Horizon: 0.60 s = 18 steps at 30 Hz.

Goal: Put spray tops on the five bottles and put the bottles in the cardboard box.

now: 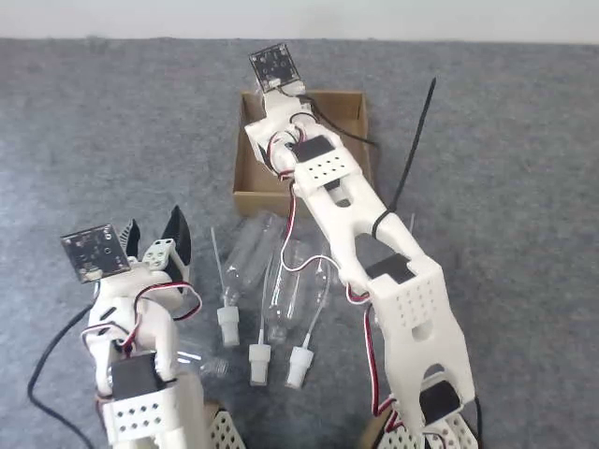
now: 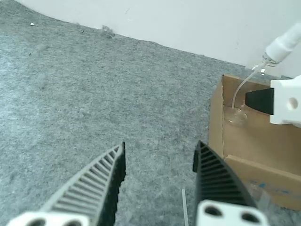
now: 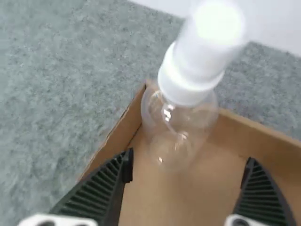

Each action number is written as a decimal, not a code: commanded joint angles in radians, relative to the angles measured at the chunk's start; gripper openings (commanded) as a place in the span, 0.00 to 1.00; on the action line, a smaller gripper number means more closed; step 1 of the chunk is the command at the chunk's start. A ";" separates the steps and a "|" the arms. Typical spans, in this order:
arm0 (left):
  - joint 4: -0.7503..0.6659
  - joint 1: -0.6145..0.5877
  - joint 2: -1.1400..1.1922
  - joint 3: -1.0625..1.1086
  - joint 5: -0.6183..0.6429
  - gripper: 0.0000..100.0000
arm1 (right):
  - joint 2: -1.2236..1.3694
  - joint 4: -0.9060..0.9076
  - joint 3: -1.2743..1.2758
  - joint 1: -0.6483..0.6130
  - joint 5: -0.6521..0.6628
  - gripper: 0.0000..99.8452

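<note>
Left gripper point(image 1: 153, 224): released, jaws apart, above grey carpet point(image 1: 84, 140). Uncapped bottles point(image 1: 285, 285) and three separate spray tops: lying on carpet between arms. Cardboard box point(image 1: 257, 198): beyond them. Right gripper point(image 3: 188, 162): released, jaws wide, over box. Capped bottle point(image 3: 178, 127): cap up, in box corner.

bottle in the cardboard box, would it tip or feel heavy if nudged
The bottle looks clear and empty, so probably light. Its bulky white spray top sits up high, so a nudge may tip it, though the cardboard box wall beside it might catch it. The smooth round body could slip.
</note>
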 commanded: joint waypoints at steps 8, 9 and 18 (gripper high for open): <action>0.003 -0.005 -0.017 -0.008 -0.009 0.22 | -0.206 0.266 -0.018 0.007 0.006 0.32; 0.003 -0.005 -0.017 -0.008 -0.009 0.22 | -0.220 0.292 -0.018 0.007 0.006 0.32; 0.003 -0.005 -0.017 -0.008 -0.011 0.22 | -0.375 0.538 -0.018 0.007 0.006 0.32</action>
